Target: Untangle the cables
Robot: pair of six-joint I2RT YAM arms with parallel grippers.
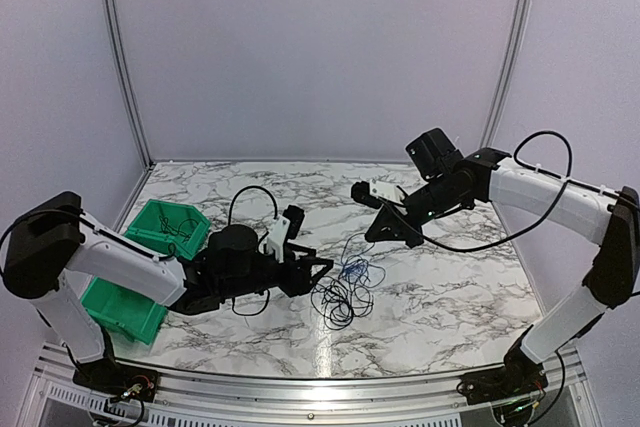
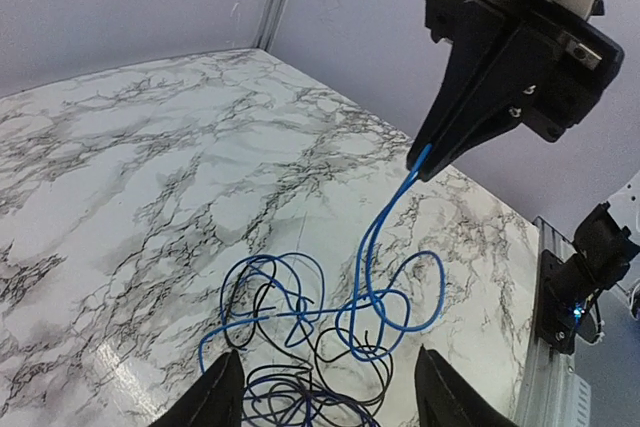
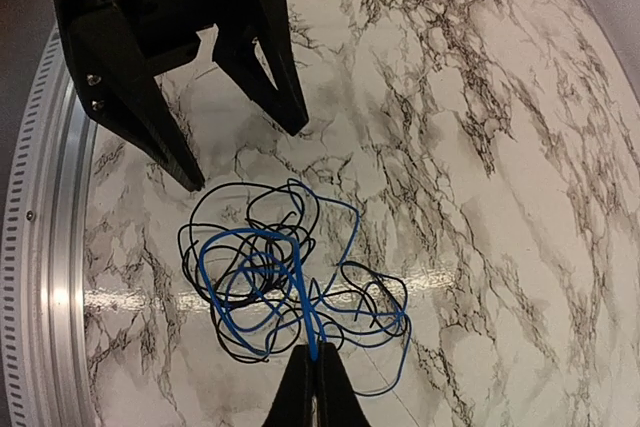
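The cables [image 1: 341,297], thin black and blue wires in loose tangled loops, lie on the marble table between my two grippers. My right gripper [image 3: 316,357] is shut on a blue cable strand [image 3: 303,287] and holds it lifted a little above the pile. The left wrist view shows that strand [image 2: 385,217] rising from the tangle [image 2: 301,313] to the right gripper's tip [image 2: 420,162]. My left gripper [image 2: 330,392] is open at the pile's left side with the loops between and ahead of its fingers, holding nothing. From above, the left gripper [image 1: 322,272] sits just left of the pile and the right gripper [image 1: 370,237] just above it.
Two green bins [image 1: 170,229] [image 1: 118,309] stand at the table's left side beside the left arm. An aluminium rail [image 1: 300,387] runs along the near edge. White walls enclose the table at the back and sides.
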